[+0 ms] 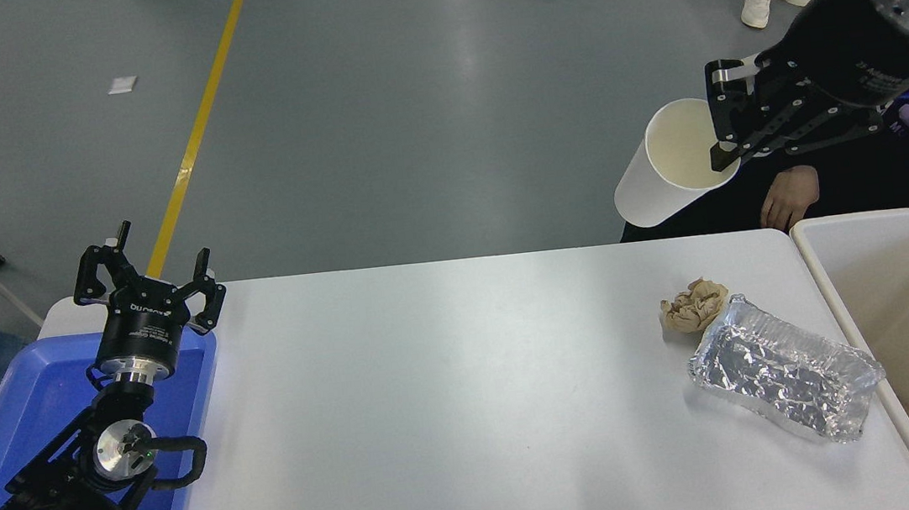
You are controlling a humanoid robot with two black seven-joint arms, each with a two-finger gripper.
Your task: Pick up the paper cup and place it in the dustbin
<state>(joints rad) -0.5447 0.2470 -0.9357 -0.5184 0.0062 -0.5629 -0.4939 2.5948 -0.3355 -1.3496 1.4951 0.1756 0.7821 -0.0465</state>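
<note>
The white paper cup (665,169) hangs in the air at the upper right, tilted, with its cream inside facing me. My right gripper (721,121) is shut on its rim, one finger inside the cup and one outside. It holds the cup high above the table's far right corner, up and to the left of the off-white dustbin (854,314), which stands at the table's right end. My left gripper (148,274) is open and empty, parked at the lower left over the blue tray.
A crumpled tan paper wad (693,304) and a crinkled silver foil tray (786,370) lie on the white table (437,409) near the dustbin. A blue plastic tray (32,418) sits at the left. A person's hand (786,199) rests beyond the table's far right edge.
</note>
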